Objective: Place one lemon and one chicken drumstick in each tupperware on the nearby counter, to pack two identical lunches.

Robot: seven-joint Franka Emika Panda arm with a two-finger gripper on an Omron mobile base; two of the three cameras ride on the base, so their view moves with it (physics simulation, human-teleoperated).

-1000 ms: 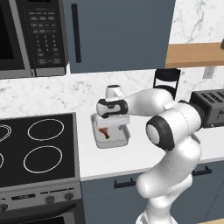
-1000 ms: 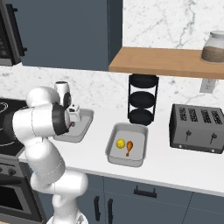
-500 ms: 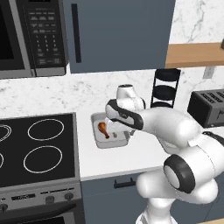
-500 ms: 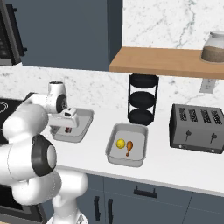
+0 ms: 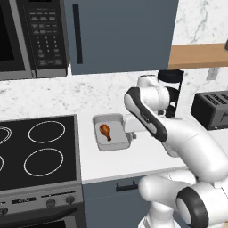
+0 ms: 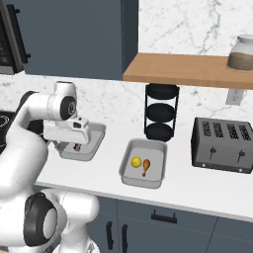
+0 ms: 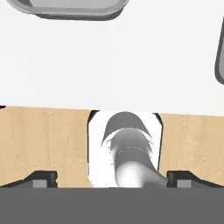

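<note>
The wall (image 6: 197,24) behind is white marble with thin grey veins. Dark blue-grey upper cabinets (image 5: 120,35) hang on it, and a black microwave (image 5: 26,38) is beside them, at the left. Under the microwave there is a black stove (image 5: 38,149) with four ring burners and knobs on its front. A wooden shelf (image 6: 188,69) is fixed to the wall at the right, and a glass jar (image 6: 242,52) stands on it. Below the shelf stand a black three-tier rack (image 6: 161,112) and a dark toaster (image 6: 225,145). The lower cabinets (image 6: 163,217) have black handles. In the hand view, the floor (image 7: 43,144) is light wood.
</note>
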